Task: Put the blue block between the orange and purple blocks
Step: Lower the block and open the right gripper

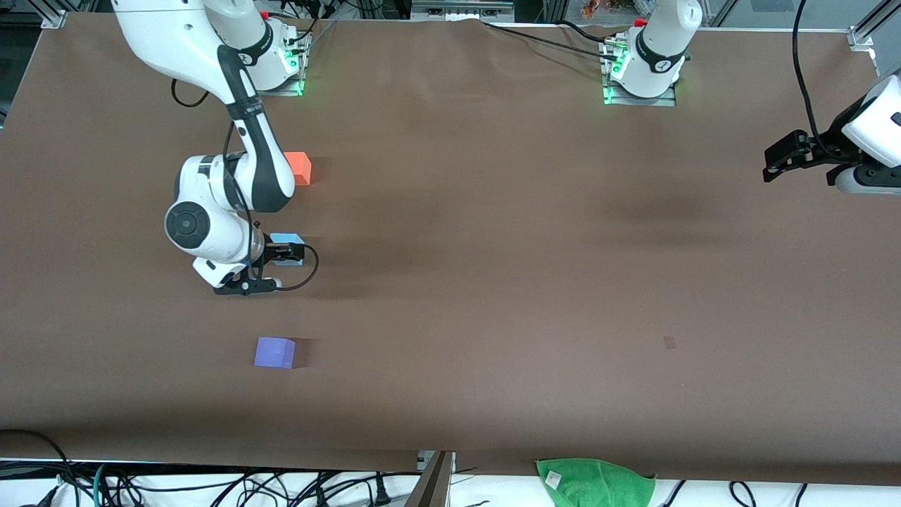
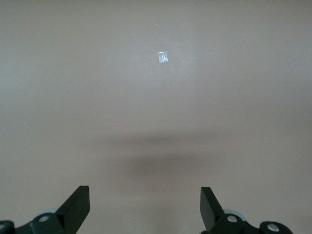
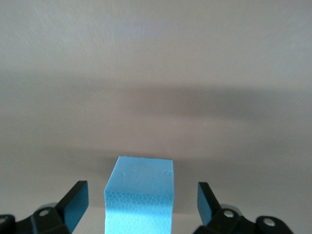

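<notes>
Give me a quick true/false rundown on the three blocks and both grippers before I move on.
1. The right gripper is clamped on the blue block. False: its fingers stand apart from the block's sides.
2. The blue block lies between the orange block and the purple block. True.
3. The purple block is nearest the front camera. True.
4. The left gripper holds the orange block. False: it waits open over bare table at the left arm's end.
</notes>
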Robot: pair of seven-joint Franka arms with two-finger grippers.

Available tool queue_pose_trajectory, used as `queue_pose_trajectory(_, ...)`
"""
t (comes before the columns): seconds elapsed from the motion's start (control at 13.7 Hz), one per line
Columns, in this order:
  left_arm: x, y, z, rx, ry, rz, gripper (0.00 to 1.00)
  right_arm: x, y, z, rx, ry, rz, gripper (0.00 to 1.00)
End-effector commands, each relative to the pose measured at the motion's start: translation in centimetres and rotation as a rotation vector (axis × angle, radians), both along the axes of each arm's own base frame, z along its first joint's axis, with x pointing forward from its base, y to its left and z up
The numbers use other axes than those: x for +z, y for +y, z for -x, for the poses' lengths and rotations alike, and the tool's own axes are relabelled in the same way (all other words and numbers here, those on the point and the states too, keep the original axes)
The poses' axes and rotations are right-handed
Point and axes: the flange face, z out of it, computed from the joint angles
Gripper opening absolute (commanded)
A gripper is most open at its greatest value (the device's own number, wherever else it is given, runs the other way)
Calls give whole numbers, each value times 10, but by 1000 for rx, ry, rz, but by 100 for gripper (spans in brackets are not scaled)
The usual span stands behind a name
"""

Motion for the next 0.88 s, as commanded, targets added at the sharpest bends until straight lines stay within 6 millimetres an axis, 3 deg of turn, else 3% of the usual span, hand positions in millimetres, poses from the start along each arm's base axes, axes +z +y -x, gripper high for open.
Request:
queue_pose_trajectory(0.0,7,1,-1,-11,5,18,100,52,1,-19,27,2,-39,99)
queue_pose_trajectory(0.22,6,2,-1,-11,7,18,100,110,-1,-38,73,33,4,99)
queue_pose_trajectory(0.51,6,1,-1,-13,5,18,100,193,4,-49,156,50,86,99)
queue_pose_trajectory(0.8,6,3,-1,-31,5,18,100,268,5,-32,151,56,71,99)
